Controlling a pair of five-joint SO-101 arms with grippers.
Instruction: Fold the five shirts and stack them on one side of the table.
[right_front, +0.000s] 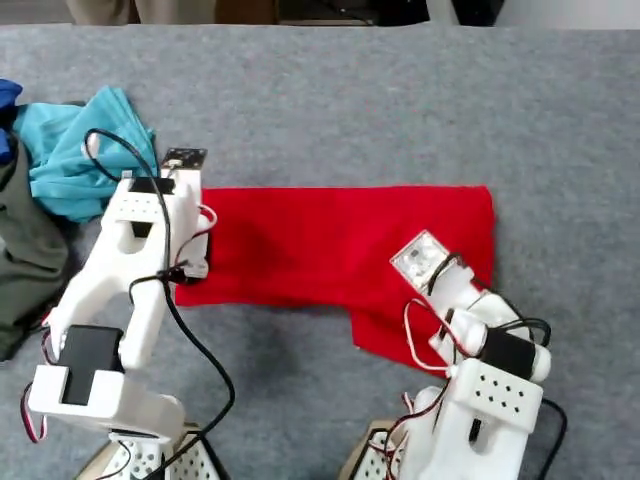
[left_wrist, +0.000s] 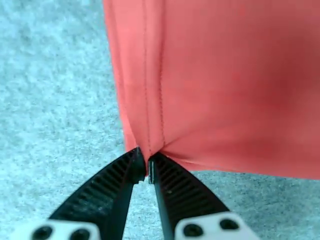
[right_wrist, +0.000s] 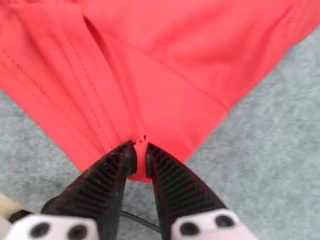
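Your red shirt (right_front: 340, 250) lies spread flat across the middle of the grey table (right_front: 400, 100), long side running from 9 to 3 o'clock, with a smaller flap sticking out toward 5 o'clock.

Your left gripper (left_wrist: 147, 167) has its jaws pressed together on the shirt's stitched hem, pinching the cloth right at the tips. In the high view your left arm (right_front: 130, 270) comes up from 7 o'clock and ends over the shirt's 9 o'clock edge.

Your right gripper (right_wrist: 140, 160) is likewise closed on red cloth, nipping a fold beside a pointed corner of the shirt. Your right arm (right_front: 480, 370) rises from 5 o'clock and sits over the flap.

At the table's 9 o'clock edge you have a heap: a crumpled teal shirt (right_front: 75, 150), a dark shirt (right_front: 25, 250) just below it toward 8 o'clock, and a bit of blue cloth (right_front: 6, 95) at 10 o'clock. The teal shirt is near the red shirt's end without touching it.
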